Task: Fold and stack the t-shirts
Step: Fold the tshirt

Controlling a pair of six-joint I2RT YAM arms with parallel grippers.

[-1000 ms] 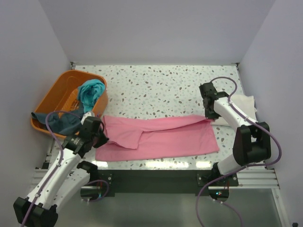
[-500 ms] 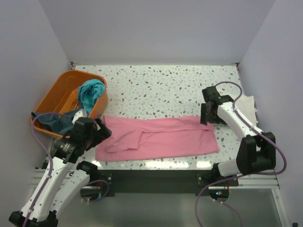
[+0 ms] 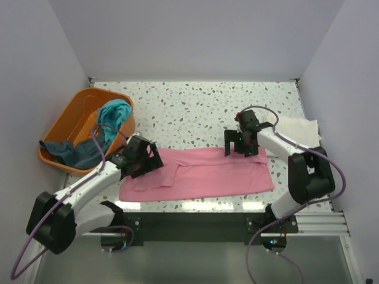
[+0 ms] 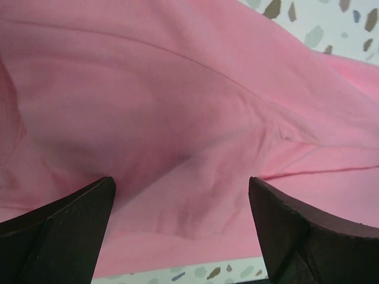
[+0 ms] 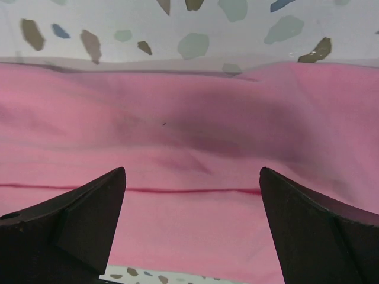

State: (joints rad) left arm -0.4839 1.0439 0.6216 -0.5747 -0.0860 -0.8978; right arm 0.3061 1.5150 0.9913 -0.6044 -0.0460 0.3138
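Pink t-shirt (image 3: 207, 174) is lying on surface (image 3: 195, 106); left pincer (image 3: 144, 158) and right pincer (image 3: 240, 144) are hanging over its ends, both gaping wide, gripping nothing.

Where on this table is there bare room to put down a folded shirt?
The widest bare patch of table lies at the back, between the orange basket, the rear wall and the pink shirt. The front is crowded: the pink shirt fills it, and the cream-white shirt takes the right edge.
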